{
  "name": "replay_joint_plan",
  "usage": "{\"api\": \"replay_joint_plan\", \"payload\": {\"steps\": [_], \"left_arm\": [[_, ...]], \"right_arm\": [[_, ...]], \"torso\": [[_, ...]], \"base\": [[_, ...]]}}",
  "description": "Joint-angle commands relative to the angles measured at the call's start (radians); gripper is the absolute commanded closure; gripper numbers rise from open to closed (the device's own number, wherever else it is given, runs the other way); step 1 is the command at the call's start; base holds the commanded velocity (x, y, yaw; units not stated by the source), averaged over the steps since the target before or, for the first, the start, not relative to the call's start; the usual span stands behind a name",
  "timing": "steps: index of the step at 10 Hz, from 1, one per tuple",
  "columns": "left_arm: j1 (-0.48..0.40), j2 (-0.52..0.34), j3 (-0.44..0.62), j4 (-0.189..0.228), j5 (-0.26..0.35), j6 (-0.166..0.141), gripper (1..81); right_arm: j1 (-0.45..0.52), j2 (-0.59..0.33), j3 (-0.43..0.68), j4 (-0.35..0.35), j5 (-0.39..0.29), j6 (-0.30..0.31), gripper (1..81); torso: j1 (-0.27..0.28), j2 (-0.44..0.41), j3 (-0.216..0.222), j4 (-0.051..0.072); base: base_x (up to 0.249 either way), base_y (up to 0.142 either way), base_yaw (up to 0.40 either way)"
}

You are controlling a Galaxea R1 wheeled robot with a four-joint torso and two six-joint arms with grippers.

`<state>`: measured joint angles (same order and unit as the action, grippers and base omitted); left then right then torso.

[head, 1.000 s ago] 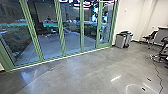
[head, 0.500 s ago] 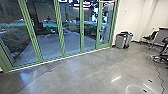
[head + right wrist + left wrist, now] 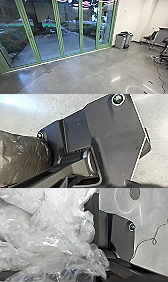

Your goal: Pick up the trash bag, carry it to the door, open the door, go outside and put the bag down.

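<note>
Grippers, left and right: spread or pinching can't be told, tbh. Trash bag [image 3: 55,238] is seen bunched up close at the left wrist. Green-framed glass doors [image 3: 81,30] are seen ahead, gray bin [image 3: 120,41] just past their right edge.

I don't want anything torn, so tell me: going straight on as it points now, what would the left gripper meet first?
Most likely the clear, crumpled plastic, which looms large close to the left wrist camera. Depth is unclear there: they may already touch, and what lies behind is hidden.
</note>
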<state>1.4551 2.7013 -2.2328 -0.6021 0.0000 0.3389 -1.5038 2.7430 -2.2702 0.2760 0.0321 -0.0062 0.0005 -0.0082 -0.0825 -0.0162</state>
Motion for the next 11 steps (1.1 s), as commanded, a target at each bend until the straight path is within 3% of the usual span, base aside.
{"api": "replay_joint_plan", "payload": {"steps": [1, 7, 11], "left_arm": [[-0.049, -0.020, 0.012, 0.005, 0.072, 0.002, 81.1], [-0.049, -0.020, 0.012, 0.004, 0.071, 0.003, 81.1], [-0.049, -0.020, 0.012, 0.004, 0.071, 0.003, 81.1]], "right_arm": [[0.044, -0.018, 0.012, -0.009, -0.064, -0.003, 1.0], [0.046, -0.018, 0.012, -0.009, -0.064, -0.005, 1.0], [0.046, -0.018, 0.012, -0.009, -0.064, -0.005, 1.0]], "torso": [[0.000, 0.000, 0.000, 0.000], [0.000, 0.000, 0.000, 0.000], [0.000, 0.000, 0.000, 0.000]], "base": [[0.093, -0.068, 0.000], [0.094, -0.065, 0.000], [0.095, 0.000, 0.000]]}}
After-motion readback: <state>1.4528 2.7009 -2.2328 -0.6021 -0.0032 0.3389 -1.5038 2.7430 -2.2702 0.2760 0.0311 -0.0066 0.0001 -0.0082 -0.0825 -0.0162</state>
